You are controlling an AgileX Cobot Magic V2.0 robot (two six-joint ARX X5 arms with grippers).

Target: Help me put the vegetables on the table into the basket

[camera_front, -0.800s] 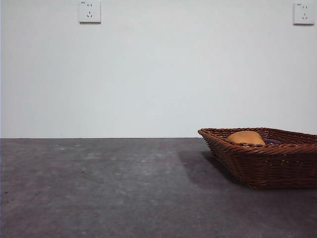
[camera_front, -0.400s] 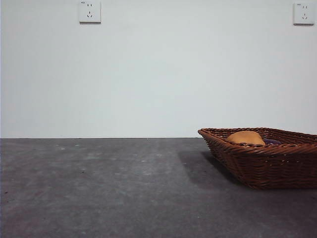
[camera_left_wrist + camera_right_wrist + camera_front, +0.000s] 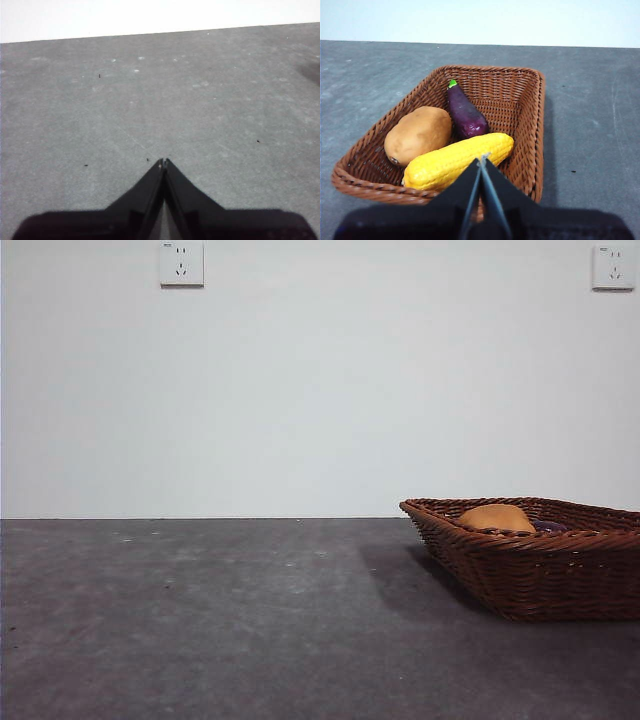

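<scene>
Wicker-brown woven basket (image 3: 470, 130) is holding potato (image 3: 418, 134), corn (image 3: 457, 161), eggplant (image 3: 465, 114); both claws (image 3: 164, 161) (image 3: 481, 160) hovering clenched, empty; at six o'clock, nothing needing pickup.

1. The basket (image 3: 522, 95) is seen resting on the table (image 3: 590, 110).
2. Three vegetables are contained in the basket: a potato (image 3: 418, 134), an eggplant (image 3: 465, 115) and a corn cob (image 3: 458, 161).
3. The corn cob is laid against the potato and against the eggplant.
4. The eggplant's green stem is pointed toward the basket's far wall.
5. The right gripper (image 3: 482, 160) is seen above the basket's near rim, its jaws closed together with nothing held.
</scene>
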